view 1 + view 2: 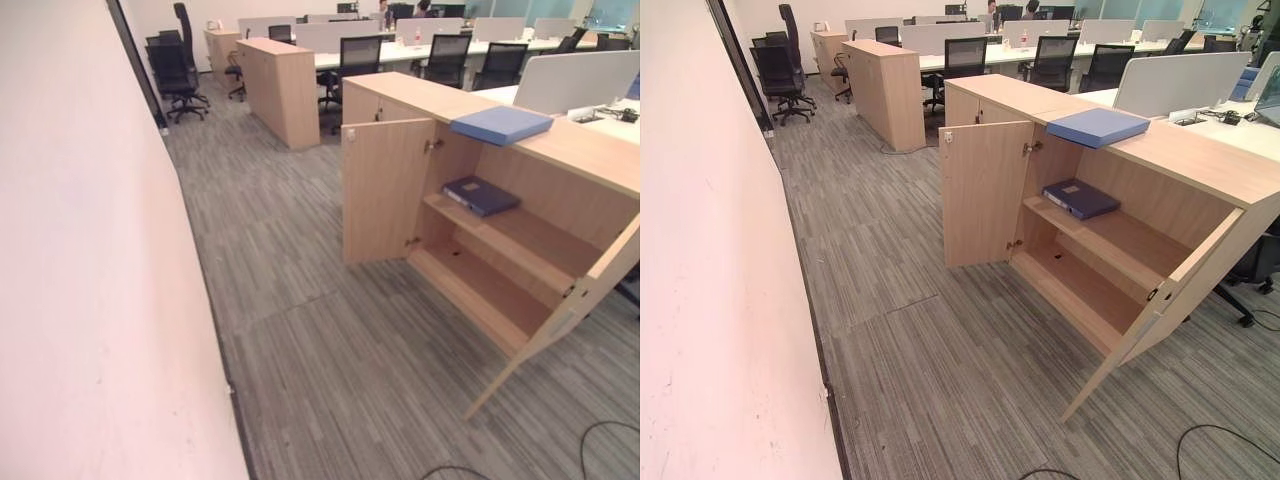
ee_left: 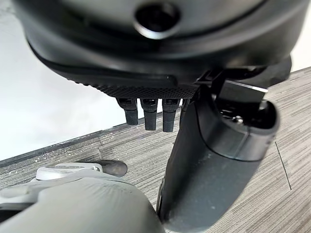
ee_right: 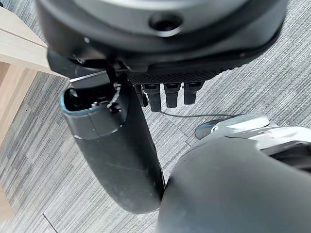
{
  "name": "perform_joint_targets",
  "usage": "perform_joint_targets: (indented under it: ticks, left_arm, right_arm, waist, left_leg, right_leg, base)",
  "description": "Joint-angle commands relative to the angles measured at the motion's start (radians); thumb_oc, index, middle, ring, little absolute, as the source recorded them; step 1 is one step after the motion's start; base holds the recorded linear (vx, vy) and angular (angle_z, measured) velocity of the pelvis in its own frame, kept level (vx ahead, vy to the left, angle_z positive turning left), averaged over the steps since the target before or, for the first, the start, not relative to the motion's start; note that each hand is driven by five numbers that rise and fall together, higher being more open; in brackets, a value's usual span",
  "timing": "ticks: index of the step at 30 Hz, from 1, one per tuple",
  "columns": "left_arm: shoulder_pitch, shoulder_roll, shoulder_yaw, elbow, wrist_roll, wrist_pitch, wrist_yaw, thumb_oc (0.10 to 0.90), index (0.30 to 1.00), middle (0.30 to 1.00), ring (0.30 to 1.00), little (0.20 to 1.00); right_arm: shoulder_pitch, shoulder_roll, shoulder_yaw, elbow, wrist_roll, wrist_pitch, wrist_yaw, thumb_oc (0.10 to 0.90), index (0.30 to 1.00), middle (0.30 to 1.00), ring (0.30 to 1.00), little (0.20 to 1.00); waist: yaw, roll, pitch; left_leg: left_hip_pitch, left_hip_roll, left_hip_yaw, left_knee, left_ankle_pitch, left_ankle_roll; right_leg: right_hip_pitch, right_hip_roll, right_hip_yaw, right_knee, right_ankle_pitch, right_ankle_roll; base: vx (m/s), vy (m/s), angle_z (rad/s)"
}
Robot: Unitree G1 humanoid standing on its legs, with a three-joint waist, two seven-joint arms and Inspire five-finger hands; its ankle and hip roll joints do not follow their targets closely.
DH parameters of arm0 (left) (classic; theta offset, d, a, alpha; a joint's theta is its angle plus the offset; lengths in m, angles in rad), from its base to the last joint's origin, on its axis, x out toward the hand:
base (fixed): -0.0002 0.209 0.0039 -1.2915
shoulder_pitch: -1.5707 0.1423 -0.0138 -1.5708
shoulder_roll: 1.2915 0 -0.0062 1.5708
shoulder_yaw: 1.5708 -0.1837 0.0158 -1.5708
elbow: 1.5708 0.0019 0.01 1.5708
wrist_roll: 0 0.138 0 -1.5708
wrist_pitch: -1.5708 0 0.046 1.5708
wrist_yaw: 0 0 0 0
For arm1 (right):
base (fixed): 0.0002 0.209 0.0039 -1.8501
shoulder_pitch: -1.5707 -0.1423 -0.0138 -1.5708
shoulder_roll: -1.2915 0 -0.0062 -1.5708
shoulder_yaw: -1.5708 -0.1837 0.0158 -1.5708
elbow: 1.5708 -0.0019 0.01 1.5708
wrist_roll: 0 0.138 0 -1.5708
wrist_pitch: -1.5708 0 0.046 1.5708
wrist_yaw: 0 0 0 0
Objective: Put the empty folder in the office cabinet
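Observation:
A light blue folder (image 1: 501, 124) lies flat on top of the wooden office cabinet (image 1: 590, 150), near its front edge. Both cabinet doors stand open. On the middle shelf inside lies a dark blue folder (image 1: 481, 195); the bottom shelf is bare. In the left wrist view my left hand (image 2: 214, 155) hangs over the carpet with straight fingers (image 2: 148, 114) and nothing in it. My right hand (image 3: 116, 150) shows in the right wrist view beside a cabinet corner, its fingers (image 3: 167, 94) also straight and holding nothing.
A white wall (image 1: 80, 250) runs along the left. The left door (image 1: 385, 190) and right door (image 1: 570, 310) swing out over the grey carpet. A second cabinet (image 1: 282, 88), office chairs (image 1: 175, 70) and desks stand further back.

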Motion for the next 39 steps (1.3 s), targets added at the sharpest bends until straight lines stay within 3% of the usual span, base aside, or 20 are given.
perform_joint_targets:
  ticks: [1,11,12,16,19,20,23,25,26,28,29,30,32,36,37,39]
  left_arm:
    - [-0.052,-0.006,0.022,0.034,0.015,-0.022,0.001,0.8,0.9,0.9,0.9,0.9]
    - [-0.066,-0.011,-0.054,0.052,0.103,0.007,-0.042,0.8,0.9,0.9,0.9,0.9]
    - [-0.078,-0.009,-0.083,0.058,0.151,0.017,-0.05,0.8,0.9,0.9,0.9,0.9]
    - [-0.099,-0.006,-0.088,0.071,0.155,0.032,-0.059,0.8,0.9,0.9,0.9,0.9]
    - [-0.113,-0.009,-0.074,0.068,0.126,0.036,-0.057,0.8,0.9,0.9,0.9,0.9]
    - [-0.115,-0.008,-0.073,0.059,0.121,0.035,-0.056,0.8,0.9,0.9,0.9,0.9]
    - [-0.115,-0.005,-0.074,0.028,0.127,0.033,-0.044,0.8,0.9,0.9,0.9,0.9]
    - [-0.111,-0.004,-0.073,0.012,0.122,0.03,-0.037,0.8,0.9,0.9,0.9,0.9]
    - [-0.107,-0.002,-0.071,0.006,0.117,0.03,-0.035,0.8,0.9,0.9,0.9,0.9]
    - [-0.091,0.004,-0.064,0.002,0.104,0.028,-0.036,0.8,0.9,0.9,0.9,0.9]
    - [-0.075,0.006,-0.056,0.001,0.096,0.027,-0.036,0.8,0.9,0.9,0.9,0.9]
    - [-0.074,0.006,-0.056,0.001,0.096,0.027,-0.036,0.8,0.9,0.9,0.9,0.9]
    - [-0.063,0.005,-0.046,0.007,0.089,0.027,-0.035,0.8,0.9,0.9,0.9,0.9]
    - [-0.038,-0.005,-0.022,0.045,0.108,0.03,-0.042,0.8,0.9,0.9,0.9,0.9]
    - [-0.022,-0.008,-0.014,0.066,0.121,0.032,-0.041,0.8,0.9,0.9,0.9,0.9]
    - [-0.013,-0.004,-0.001,0.07,0.124,0.031,-0.036,0.8,0.9,0.9,0.9,0.9]
  right_arm:
    - [-0.053,-0.003,0.039,0.022,-0.035,-0.003,0.021,0.8,0.9,0.9,0.9,0.9]
    - [-0.075,-0.014,0.153,0.007,-0.235,0.016,0.038,0.8,0.9,0.9,0.9,0.9]
    - [-0.088,-0.019,0.193,0.019,-0.31,0.027,0.042,0.8,0.9,0.9,0.9,0.9]
    - [-0.107,-0.027,0.204,0.044,-0.351,0.041,0.048,0.8,0.9,0.9,0.9,0.9]
    - [-0.108,-0.041,0.185,0.075,-0.354,0.05,0.052,0.8,0.9,0.9,0.9,0.9]
    - [-0.105,-0.056,0.168,0.087,-0.357,0.055,0.052,0.8,0.9,0.9,0.9,0.9]
    - [-0.11,-0.104,0.131,0.116,-0.364,0.067,0.044,0.8,0.9,0.9,0.9,0.9]
    - [-0.12,-0.139,0.113,0.13,-0.371,0.076,0.039,0.8,0.9,0.9,0.9,0.9]
    - [-0.123,-0.153,0.105,0.134,-0.372,0.08,0.04,0.8,0.9,0.9,0.9,0.9]
    - [-0.134,-0.176,0.089,0.141,-0.376,0.083,0.041,0.8,0.9,0.9,0.9,0.9]
    - [-0.137,-0.185,0.082,0.141,-0.374,0.079,0.037,0.8,0.9,0.9,0.9,0.9]
    - [-0.137,-0.185,0.082,0.141,-0.374,0.079,0.037,0.8,0.9,0.9,0.9,0.9]
    - [-0.137,-0.185,0.076,0.142,-0.373,0.079,0.035,0.8,0.9,0.9,0.9,0.9]
    - [-0.122,-0.163,0.075,0.149,-0.392,0.08,0.043,0.8,0.9,0.9,0.9,0.9]
    - [-0.108,-0.151,0.072,0.152,-0.4,0.082,0.042,0.8,0.9,0.9,0.9,0.9]
    - [-0.092,-0.137,0.069,0.157,-0.409,0.083,0.043,0.8,0.9,0.9,0.9,0.9]
  waist:
    - [-0.011,-0.043,0.017]
    - [-0.013,-0.044,0.022]
    - [-0.013,-0.047,0.027]
    - [-0.01,-0.055,0.041]
    - [-0.006,-0.077,0.08]
    - [-0.006,-0.079,0.095]
    - [0.005,-0.071,0.135]
    - [0.011,-0.062,0.154]
    - [0.013,-0.059,0.157]
    - [0.029,-0.055,0.159]
    - [0.04,-0.033,0.153]
    - [0.04,-0.035,0.154]
    - [0.048,-0.016,0.15]
    - [0.057,-0.004,0.13]
    - [0.055,0.005,0.11]
    - [0.057,0.008,0.086]
  left_leg:
    - [0.05,-0.018,0.007,-0.026,-0.121,-0.031]
    - [0.052,-0.003,0.006,-0.026,-0.117,-0.036]
    - [0.052,0.005,0.005,-0.026,-0.115,-0.038]
    - [0.06,0.033,0.0,-0.026,-0.099,-0.046]
    - [-0.054,0.035,0.007,0.214,-0.147,-0.055]
    - [-0.108,0.04,0.006,0.32,-0.139,-0.058]
    - [-0.245,0.05,-0.028,0.607,-0.048,-0.037]
    - [-0.309,0.037,-0.041,0.655,-0.001,-0.023]
    - [-0.341,0.02,-0.048,0.638,-0.003,-0.018]
    - [-0.375,-0.022,-0.066,0.463,0.01,-0.028]
    - [-0.367,-0.024,-0.096,0.209,0.112,-0.053]
    - [-0.361,-0.026,-0.095,0.2,0.116,-0.053]
    - [-0.376,-0.019,-0.113,0.02,0.163,-0.076]
    - [-0.363,-0.023,-0.137,-0.026,0.161,-0.081]
    - [-0.344,-0.017,-0.142,-0.026,0.197,-0.089]
    - [-0.322,-0.02,-0.129,-0.026,0.203,-0.084]
  right_leg:
    - [0.04,-0.045,0.0,-0.156,0.105,0.096]
    - [0.037,-0.03,0.006,-0.156,0.098,0.086]
    - [0.036,-0.021,0.011,-0.156,0.095,0.08]
    - [0.041,0.0,0.024,-0.156,0.084,0.063]
    - [0.05,-0.002,0.019,-0.141,0.072,0.044]
    - [0.055,0.001,0.014,-0.128,0.062,0.034]
    - [0.079,0.02,0.006,-0.117,0.051,0.007]
    - [0.086,0.028,0.006,-0.108,0.042,-0.004]
    - [0.088,0.028,0.004,-0.106,0.038,-0.004]
    - [0.097,0.028,0.01,-0.11,0.025,0.006]
    - [0.112,0.046,0.02,-0.116,0.012,0.01]
    - [0.115,0.044,0.02,-0.116,0.012,0.01]
    - [0.137,0.057,0.038,-0.118,-0.004,0.008]
    - [0.184,0.063,0.085,-0.129,-0.028,0.009]
    - [0.2,0.059,0.106,-0.13,-0.045,0.008]
    - [0.217,0.042,0.119,-0.129,-0.062,0.021]
  base:
    - [0.0,0.0,0.0]
    - [0.01,-0.048,-0.01]
    - [0.02,-0.119,-0.02]
    - [0.03,-0.133,-0.02]
    - [-0.04,-0.156,0.03]
    - [-0.03,-0.165,0.1]
    - [0.0,-0.127,0.11]
    - [0.0,-0.058,-0.06]
    - [0.06,-0.009,-0.11]
    - [0.17,0.052,0.02]
    - [0.19,0.073,0.01]
    - [0.23,0.077,0.0]
    - [0.22,0.055,-0.15]
    - [0.27,0.079,-0.28]
    - [0.53,0.198,-0.68]
    - [0.47,0.208,-0.7]
